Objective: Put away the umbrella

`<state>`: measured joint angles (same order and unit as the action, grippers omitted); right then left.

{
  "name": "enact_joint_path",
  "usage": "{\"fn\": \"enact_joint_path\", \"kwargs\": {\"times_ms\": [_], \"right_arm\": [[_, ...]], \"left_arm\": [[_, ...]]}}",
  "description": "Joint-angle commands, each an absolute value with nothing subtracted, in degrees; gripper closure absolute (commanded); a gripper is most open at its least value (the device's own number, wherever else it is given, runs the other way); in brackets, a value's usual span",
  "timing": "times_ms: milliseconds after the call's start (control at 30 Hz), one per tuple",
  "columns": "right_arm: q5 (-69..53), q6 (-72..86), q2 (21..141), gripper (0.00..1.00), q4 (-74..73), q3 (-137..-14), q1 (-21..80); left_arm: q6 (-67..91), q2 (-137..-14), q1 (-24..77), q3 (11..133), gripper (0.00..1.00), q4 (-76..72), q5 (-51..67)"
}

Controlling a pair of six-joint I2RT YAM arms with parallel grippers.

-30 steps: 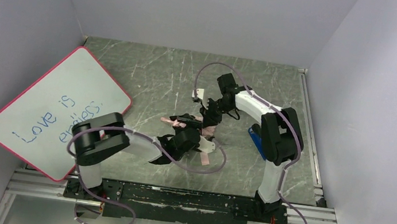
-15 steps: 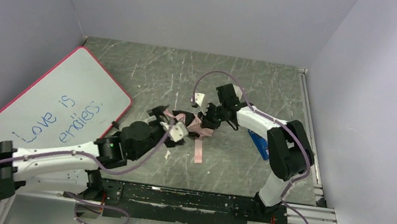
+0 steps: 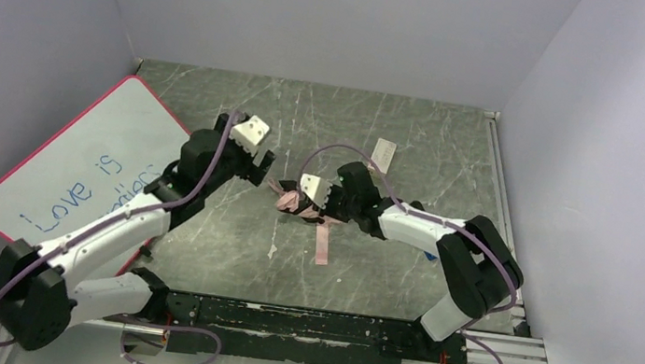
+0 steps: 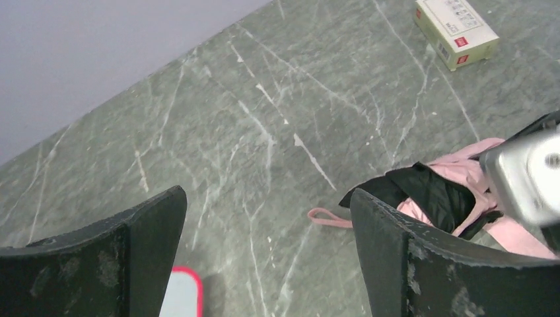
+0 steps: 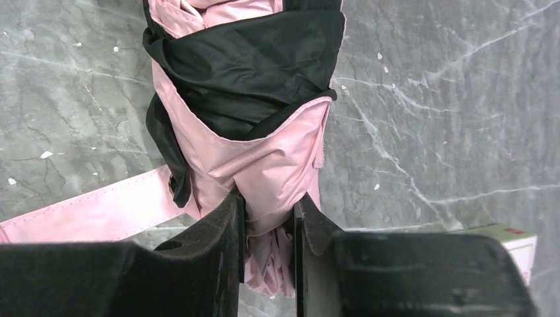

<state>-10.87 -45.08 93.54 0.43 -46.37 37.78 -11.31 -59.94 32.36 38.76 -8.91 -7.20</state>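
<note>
The umbrella (image 3: 291,202) lies folded on the grey table, black and pale pink fabric bunched together. Its flat pink strap (image 3: 322,244) trails toward the near edge. My right gripper (image 3: 314,204) is low on the table and shut on the umbrella's pink fabric (image 5: 264,165), which is pinched between the fingers (image 5: 224,231). The strap (image 5: 86,214) runs off to the left there. My left gripper (image 3: 262,167) is open and empty, raised up and left of the umbrella. In the left wrist view the umbrella (image 4: 442,191) and a thin pink loop (image 4: 327,216) lie beyond the right finger (image 4: 422,257).
A pink-framed whiteboard (image 3: 85,170) with blue writing leans at the left; its corner (image 4: 181,294) shows under the left gripper. A small pale box (image 3: 384,148) lies at the back right, also seen from the left wrist (image 4: 455,33). A blue object (image 3: 428,243) sits under the right arm.
My left arm has stretched out and swung back left, its gripper now open and clear of the umbrella. My right gripper has stayed low at the umbrella.
</note>
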Motion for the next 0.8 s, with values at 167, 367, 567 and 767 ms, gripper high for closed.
{"fn": "enact_joint_path", "kwargs": {"times_ms": [167, 367, 567, 767], "right_arm": [[5.03, -46.48, 96.29, 0.86, -3.22, -37.33, 43.1], [8.03, -48.39, 93.71, 0.85, -0.3, -33.65, 45.6], [11.03, -51.35, 93.08, 0.86, 5.73, -30.17, 48.06], [17.17, -53.17, 93.98, 0.87, 12.26, -27.07, 51.32]], "left_arm": [[-19.56, -73.22, 31.0, 51.72, 0.06, -2.8, 14.67], [-25.62, -80.79, 31.02, 54.38, 0.05, -0.84, 23.1], [-33.87, -92.14, 31.03, 64.03, 0.08, 12.29, 33.56], [-37.07, -98.95, 31.03, 70.51, 0.1, 16.37, 39.17]]}}
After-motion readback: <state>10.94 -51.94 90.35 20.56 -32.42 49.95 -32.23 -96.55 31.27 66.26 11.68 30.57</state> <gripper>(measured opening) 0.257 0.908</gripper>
